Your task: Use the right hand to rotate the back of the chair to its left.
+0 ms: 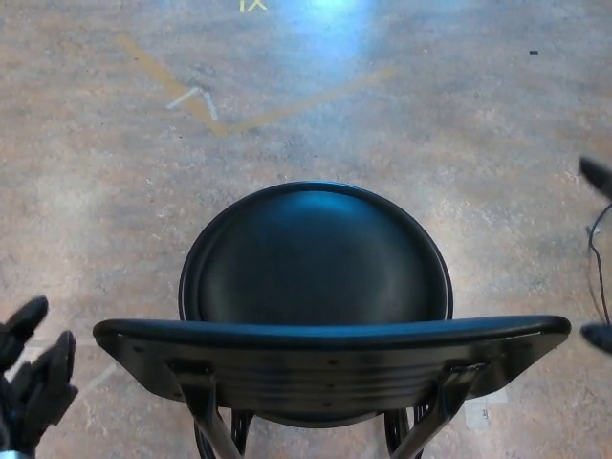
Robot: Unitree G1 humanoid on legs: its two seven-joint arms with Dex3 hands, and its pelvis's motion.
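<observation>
A black chair stands right in front of me, seen from above and behind. Its round seat (316, 253) lies beyond the curved backrest (330, 337), which runs across the lower picture. My left hand (31, 382) is low at the left edge, fingers spread, apart from the backrest's left end and holding nothing. Of my right hand (600, 337) only dark tips show at the right edge, one beside the backrest's right end and another fingertip (595, 175) higher up. They stand far apart with nothing between them.
The floor is mottled brown concrete with yellow tape lines (191, 96) beyond the chair. A thin dark cable (594, 258) loops on the floor at the right edge. The chair's legs (215, 430) show under the backrest.
</observation>
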